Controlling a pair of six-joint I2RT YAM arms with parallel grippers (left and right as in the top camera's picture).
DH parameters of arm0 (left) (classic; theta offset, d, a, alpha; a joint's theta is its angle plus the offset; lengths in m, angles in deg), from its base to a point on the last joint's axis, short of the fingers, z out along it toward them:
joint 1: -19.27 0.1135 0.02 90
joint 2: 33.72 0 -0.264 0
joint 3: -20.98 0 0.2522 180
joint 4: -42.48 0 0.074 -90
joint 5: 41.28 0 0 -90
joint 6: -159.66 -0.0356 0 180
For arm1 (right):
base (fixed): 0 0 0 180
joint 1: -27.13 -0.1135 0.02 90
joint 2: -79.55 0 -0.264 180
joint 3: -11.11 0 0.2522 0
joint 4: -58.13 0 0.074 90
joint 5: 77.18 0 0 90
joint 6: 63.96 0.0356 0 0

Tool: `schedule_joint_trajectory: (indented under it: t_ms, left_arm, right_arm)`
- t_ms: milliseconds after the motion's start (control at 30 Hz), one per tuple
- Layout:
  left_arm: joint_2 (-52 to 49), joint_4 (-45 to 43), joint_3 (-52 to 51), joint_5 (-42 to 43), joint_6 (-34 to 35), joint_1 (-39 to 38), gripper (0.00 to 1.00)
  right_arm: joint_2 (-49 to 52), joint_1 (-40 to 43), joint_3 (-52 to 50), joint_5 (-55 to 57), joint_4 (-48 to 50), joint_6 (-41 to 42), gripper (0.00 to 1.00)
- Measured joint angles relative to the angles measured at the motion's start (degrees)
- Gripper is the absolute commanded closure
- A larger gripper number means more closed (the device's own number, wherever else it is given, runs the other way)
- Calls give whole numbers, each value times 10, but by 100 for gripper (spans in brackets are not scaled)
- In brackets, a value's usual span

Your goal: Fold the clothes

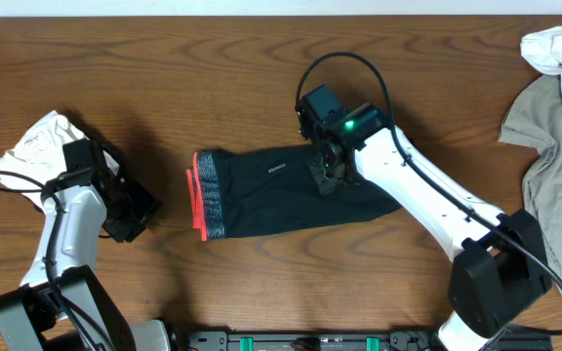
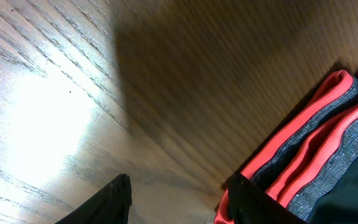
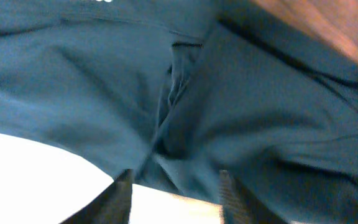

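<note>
Right pincer [image 1: 328, 174]: fingers spread, raised over dark shorts [image 1: 261, 195] toward their far side, cloth bunched below the tips. Left pincer [image 1: 130, 210]: spread, empty, low over bare wood toward the left edge, near the red waistband [image 2: 303, 143]. Shorts flat at mid-counter, waistband facing the left edge.

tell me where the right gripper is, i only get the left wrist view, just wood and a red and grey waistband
Observer: The right gripper is up above the middle of the dark shorts with the red and grey waistband, fingers apart.
Operator: is my left one touching them
Observer: No, the left gripper sits open beside the waistband end, with a gap of brown wooden table between.
Operator: more clothes waiting
Observer: Yes, a pile of white and beige garments at the table's right edge.
</note>
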Motion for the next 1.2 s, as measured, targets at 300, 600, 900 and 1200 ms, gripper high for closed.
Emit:
schedule_joint_trajectory:
  t_ms: [300, 600, 900, 1200]
  left_arm:
    - [0, 2, 0, 0, 0, 0, 46]
    - [0, 8, 0, 21, -10, 0, 23]
    - [0, 1, 0, 108, -57, -31, 6]
    - [-8, -14, 0, 128, -59, -78, 5]
  right_arm:
    - [0, -2, 0, -8, 1, 0, 51]
    - [0, 0, 0, 30, -1, 22, 50]
    - [0, 70, 0, 79, -5, 102, 49]
    - [0, 100, 0, 81, -15, 116, 49]
